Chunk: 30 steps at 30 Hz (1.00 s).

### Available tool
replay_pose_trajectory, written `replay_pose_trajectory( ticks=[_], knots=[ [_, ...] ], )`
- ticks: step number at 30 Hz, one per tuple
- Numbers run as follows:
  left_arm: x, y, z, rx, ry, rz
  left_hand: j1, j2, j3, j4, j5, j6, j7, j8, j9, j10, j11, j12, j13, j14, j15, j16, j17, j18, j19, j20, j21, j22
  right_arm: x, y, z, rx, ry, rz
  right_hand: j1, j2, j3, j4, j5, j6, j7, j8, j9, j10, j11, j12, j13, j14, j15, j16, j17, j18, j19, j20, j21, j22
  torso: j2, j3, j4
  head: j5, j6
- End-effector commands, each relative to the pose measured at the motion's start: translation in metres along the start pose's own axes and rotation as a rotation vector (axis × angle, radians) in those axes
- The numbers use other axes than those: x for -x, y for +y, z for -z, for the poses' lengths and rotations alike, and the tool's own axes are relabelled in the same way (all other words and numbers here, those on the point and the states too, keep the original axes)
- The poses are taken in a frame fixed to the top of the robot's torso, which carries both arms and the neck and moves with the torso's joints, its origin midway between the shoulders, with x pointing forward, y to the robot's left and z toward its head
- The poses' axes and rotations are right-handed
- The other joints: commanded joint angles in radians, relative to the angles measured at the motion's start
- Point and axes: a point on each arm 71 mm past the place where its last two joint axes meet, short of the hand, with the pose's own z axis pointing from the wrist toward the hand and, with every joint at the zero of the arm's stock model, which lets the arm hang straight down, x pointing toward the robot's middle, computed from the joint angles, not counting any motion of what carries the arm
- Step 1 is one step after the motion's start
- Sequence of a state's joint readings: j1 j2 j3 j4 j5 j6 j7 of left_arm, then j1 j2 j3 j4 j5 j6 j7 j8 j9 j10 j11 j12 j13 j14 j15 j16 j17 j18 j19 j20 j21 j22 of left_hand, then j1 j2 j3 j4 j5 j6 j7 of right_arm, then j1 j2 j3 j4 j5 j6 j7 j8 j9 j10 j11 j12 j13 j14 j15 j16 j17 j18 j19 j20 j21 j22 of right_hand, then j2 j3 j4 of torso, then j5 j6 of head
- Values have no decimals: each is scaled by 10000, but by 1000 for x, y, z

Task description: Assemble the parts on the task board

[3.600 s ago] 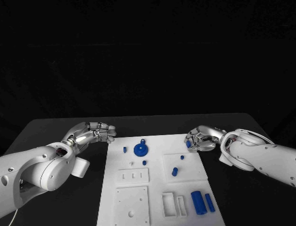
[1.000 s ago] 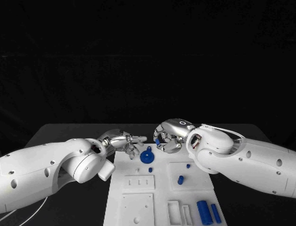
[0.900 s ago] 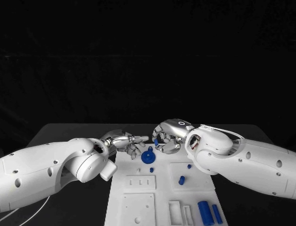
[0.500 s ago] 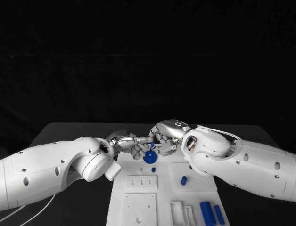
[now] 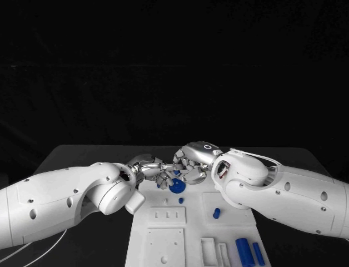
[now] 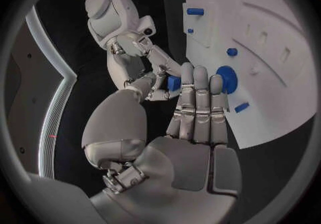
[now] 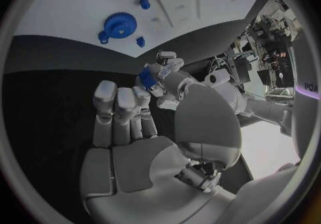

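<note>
Nearest on the flat white task board lie two long blue rods, side by side at its near right corner. Farther up are small blue pegs – I count four, well apart. Past them sits one round blue gear, near the far end.

Above that far end the two hands meet over the black table. The right hand pinches one small blue block between its fingertips; the left hand is around it, not yet closed. It looks like the block is being passed from the right hand to the left. Next, the left hand must take a firm hold before the right lets go gently, or the block may drop.
</note>
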<state>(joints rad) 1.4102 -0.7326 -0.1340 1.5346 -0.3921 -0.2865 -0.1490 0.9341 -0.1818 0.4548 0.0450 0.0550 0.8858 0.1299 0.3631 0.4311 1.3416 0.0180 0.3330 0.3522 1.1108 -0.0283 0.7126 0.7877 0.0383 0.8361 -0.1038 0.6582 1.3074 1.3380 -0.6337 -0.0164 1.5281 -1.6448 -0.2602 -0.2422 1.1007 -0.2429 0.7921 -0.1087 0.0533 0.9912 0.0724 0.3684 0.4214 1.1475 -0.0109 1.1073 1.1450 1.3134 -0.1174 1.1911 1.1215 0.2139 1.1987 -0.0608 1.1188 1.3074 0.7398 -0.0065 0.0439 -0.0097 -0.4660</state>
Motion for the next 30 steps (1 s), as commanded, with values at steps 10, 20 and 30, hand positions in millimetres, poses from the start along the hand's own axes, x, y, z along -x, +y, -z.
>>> replay_pose_trajectory(
  ticks=[10, 20, 30],
  knots=[
    [-2, -3, -1, -178, 96, -52, 472, 729, -295, -397, -35, 287, -79, 3, 72, -108, -34, 92, 87, -78, 10, 129, -158, -12, -147, -203, 98, 148, -2, 5, -3, 118, 265, 160, -13, -113, -12, 31, -6, 310, 213, 44, 12, 39, -62, -31, -13, 65, -42, 27, -2, 479, 35, -20, 30, 102, 2, 2, 4, 11, -3],
    [-1, -3, -2, -210, 6, -34, 869, 1867, -324, -1434, 261, 652, -148, -25, 113, -102, -74, 42, 93, -127, 24, 274, -407, -76, -240, -188, 126, 100, -4, 4, -3, 98, 339, 157, -7, -107, -15, 30, -2, 321, 209, 47, 13, 40, -65, -33, -13, 66, -44, 26, -2, 479, 35, -19, 29, 102, 5, 10, 0, 21, -21],
    [-1, -3, -3, -141, -10, -43, 749, 1960, 1124, -1893, 4, 1008, -206, -102, 164, 15, -80, -234, -10, -204, 57, 429, -711, -141, -253, -171, 184, 57, -5, 4, -3, 96, 384, 139, 0, -106, -19, 26, -1, 326, 207, 46, 12, 39, -68, -35, -13, 67, -46, 24, -2, 479, 35, -18, 27, 102, 2, 7, 4, 20, -45]
  ],
)
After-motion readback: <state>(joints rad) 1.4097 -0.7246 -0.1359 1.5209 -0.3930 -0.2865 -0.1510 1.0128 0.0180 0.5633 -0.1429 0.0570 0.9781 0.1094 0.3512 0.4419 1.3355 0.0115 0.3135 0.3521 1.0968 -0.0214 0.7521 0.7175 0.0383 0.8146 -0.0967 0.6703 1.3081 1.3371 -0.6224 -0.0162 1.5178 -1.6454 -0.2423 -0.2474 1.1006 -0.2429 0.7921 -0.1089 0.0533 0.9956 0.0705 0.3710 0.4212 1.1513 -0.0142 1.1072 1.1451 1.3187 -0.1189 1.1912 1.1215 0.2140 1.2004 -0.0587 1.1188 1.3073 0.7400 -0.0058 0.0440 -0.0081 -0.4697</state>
